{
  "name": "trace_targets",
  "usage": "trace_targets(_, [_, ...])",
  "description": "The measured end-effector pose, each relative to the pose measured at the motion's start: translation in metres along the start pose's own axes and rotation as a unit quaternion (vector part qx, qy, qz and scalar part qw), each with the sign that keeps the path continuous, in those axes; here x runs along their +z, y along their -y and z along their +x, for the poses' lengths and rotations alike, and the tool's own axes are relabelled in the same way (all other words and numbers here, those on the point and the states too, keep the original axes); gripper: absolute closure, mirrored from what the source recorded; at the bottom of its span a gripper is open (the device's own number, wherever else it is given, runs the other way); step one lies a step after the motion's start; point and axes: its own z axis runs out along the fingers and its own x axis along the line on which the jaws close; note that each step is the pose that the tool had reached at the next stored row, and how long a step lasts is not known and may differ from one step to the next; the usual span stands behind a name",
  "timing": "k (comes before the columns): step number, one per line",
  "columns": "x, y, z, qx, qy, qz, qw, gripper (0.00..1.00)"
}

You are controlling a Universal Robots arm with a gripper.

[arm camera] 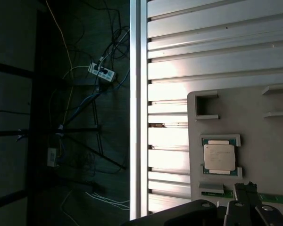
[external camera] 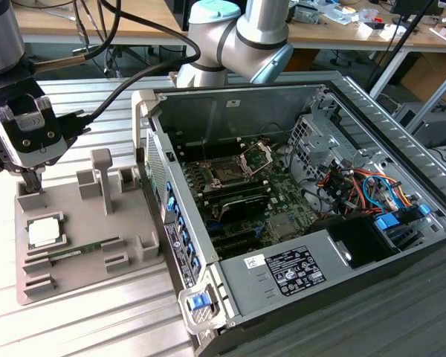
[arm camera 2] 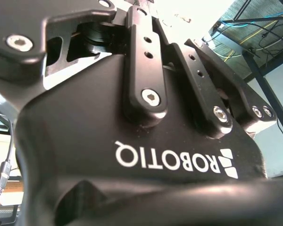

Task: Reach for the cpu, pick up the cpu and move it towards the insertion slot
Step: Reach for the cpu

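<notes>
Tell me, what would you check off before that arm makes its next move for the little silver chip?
1. cpu lying flat in its pocket on the gray holder: ok.
2. Nothing lying on the cpu's top: ok.
3. gripper centred over the cpu: not ok; it hangs off to one side, apart from it.
4. memory stick apart from the cpu: ok.
5. insertion slot with its frame raised: ok, it seems.
6. Slot free of debris: cannot tell.
</notes>
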Motion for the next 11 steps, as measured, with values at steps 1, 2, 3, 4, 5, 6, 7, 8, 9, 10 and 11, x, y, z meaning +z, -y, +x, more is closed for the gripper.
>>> trace_targets(1, [0.0001,0.0000,0.0000,0.000,0.0000,0.0000,1.0000,0.89])
trace_targets(2, [0.0003,0.0000,0.0000,0.000,0.0000,0.0000,1.0000,0.89])
trace_targets(3, [0.0005,0.0000,0.0000,0.000,0.0000,0.0000,1.0000,0.89])
trace_targets(4, [0.0007,0.0000,0.0000,0.000,0.0000,0.0000,1.0000,0.89])
trace_targets(5, [0.0008,0.0000,0.0000,0.000,0.0000,0.0000,1.0000,0.89])
trace_targets(6, [0.0009,0.0000,0.0000,0.000,0.0000,0.0000,1.0000,0.89])
trace_targets(7, [0.0011,0.0000,0.0000,0.000,0.0000,0.0000,1.0000,0.89])
trace_targets(8, [0.0012,0.0001,0.0000,0.000,0.0000,0.0000,1.0000,0.89])
trace_targets(9, [0.0014,0.0001,0.0000,0.000,0.0000,0.0000,1.0000,0.89])
trace_targets(10, [0.0015,0.0001,0.0000,0.000,0.0000,0.0000,1.0000,0.89])
trace_targets(11, [0.0017,0.0001,0.0000,0.000,0.0000,0.0000,1.0000,0.89])
